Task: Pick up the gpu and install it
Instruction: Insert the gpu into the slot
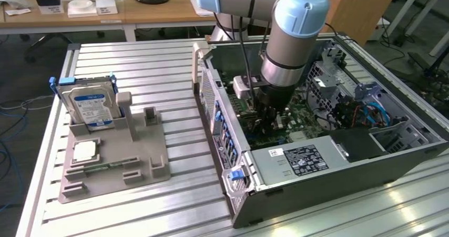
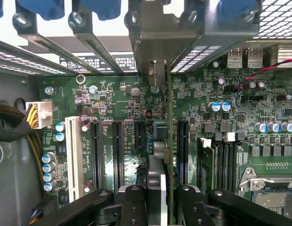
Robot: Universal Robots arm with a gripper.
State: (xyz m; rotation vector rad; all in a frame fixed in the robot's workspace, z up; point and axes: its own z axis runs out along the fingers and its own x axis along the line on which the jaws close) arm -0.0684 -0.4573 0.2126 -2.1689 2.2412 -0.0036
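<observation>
No writing on the gpu (image 2: 167, 141) can be read. Held edge-on in the closed gripper (image 2: 158, 200), it stands above the motherboard (image 2: 259, 94) inside the computer case (image 1: 337, 168). Its long axis runs parallel to the black slots (image 2: 117, 150), metal bracket (image 2: 155, 42) toward the case's rear wall.

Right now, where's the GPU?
The gpu is held edge-on between the gripper's fingers, inside the open computer case, over the motherboard's expansion slots, its bracket by the rear slot covers.
</observation>
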